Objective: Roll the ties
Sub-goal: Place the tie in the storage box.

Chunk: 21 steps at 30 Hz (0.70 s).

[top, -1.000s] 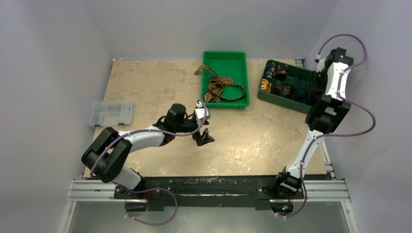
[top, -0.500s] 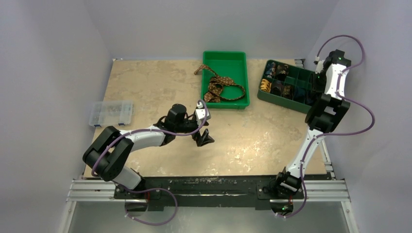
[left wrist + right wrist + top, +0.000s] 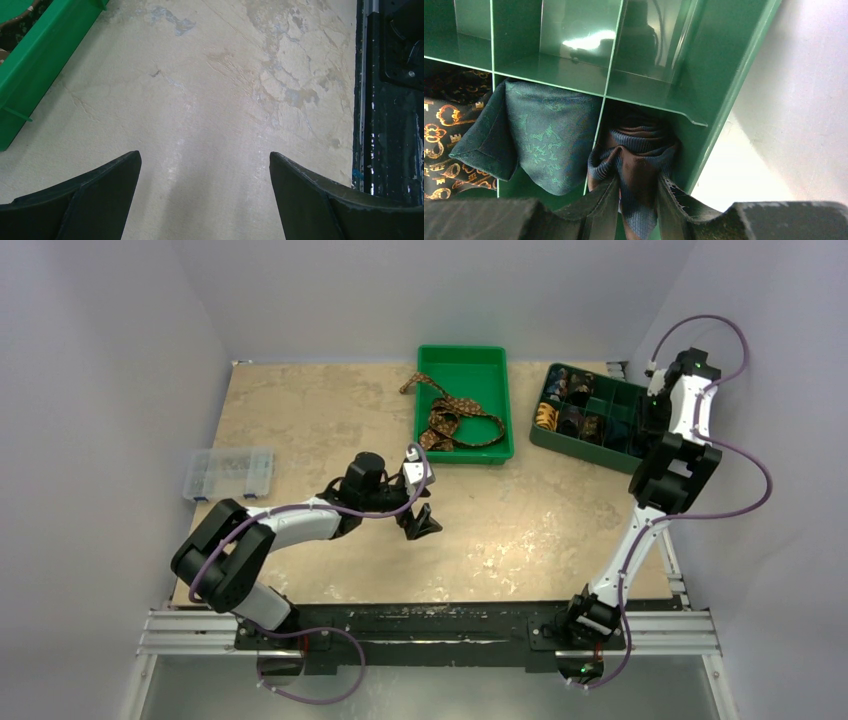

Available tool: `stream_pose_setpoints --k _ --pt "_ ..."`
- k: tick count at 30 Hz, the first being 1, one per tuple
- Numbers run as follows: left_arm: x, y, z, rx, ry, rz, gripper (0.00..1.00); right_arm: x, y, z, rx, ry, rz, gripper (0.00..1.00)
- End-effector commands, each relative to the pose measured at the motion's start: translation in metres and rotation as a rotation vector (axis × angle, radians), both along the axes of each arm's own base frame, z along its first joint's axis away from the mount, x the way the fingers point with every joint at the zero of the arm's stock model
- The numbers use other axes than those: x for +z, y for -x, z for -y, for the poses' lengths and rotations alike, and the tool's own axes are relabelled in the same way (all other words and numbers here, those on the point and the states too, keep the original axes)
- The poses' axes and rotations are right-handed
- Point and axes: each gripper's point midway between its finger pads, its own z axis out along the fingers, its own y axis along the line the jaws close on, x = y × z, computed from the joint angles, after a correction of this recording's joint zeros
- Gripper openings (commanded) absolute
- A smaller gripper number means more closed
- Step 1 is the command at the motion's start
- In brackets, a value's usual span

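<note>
Presently, item by item.

Left gripper (image 3: 421, 524): hovering over the bare middle of the table (image 3: 300, 410), jaws standing wide apart and holding nothing. In its own wrist view the left gripper (image 3: 205, 165) is framing only the pale mottled table (image 3: 215, 100) between its two dark fingers, with a corner of the green tray (image 3: 45, 55) showing at the left.

Right gripper (image 3: 638, 192): reaching into the far right corner of the scene, jaws drawn narrow and pinching a fold of the striped tie (image 3: 640, 150). This tie, brown and blue, is sitting bunched in a compartment at the right edge of the divided box (image 3: 719, 75), against its outer wall.

Dark green tie (image 3: 544, 135): lying folded in the compartment just left of the striped tie.

Black tie with gold keys (image 3: 441, 135): filling the next compartment to the left, partly cut off by the frame edge.

Divided box (image 3: 590, 415): sitting at the far right of the table, several cells holding bundled fabric that is too small to tell apart from overhead.

Brown tie (image 3: 450, 420): lying loose and unrolled in the green tray (image 3: 465, 352) at the far middle of the table, one end trailing over the tray's left rim onto the table.

Clear plastic case (image 3: 228, 473): resting near the left edge, right beside the left arm.
</note>
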Motion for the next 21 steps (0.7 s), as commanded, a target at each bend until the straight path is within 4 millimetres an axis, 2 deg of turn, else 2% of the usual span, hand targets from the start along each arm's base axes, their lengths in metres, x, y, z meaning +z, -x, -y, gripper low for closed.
stream_pose_setpoints --k 1,4,7,17,21 --pt "0.015 -0.013 0.005 0.006 0.032 0.041 1.00 -0.031 0.004 0.001 -0.035 -0.058 -0.039 0.32" --pt "0.015 -0.013 0.005 0.006 0.032 0.043 1.00 -0.036 0.004 0.000 -0.032 -0.064 -0.049 0.32" --pt "0.016 -0.014 0.005 0.009 0.029 0.047 1.00 -0.029 0.005 -0.001 -0.027 -0.060 -0.042 0.35" --pt "0.020 -0.016 0.008 0.003 0.048 0.056 1.00 0.036 0.006 0.004 -0.013 -0.009 0.075 0.41" --pt "0.021 -0.016 0.010 0.000 0.054 0.058 1.00 0.053 0.006 0.005 -0.021 -0.024 0.108 0.51"
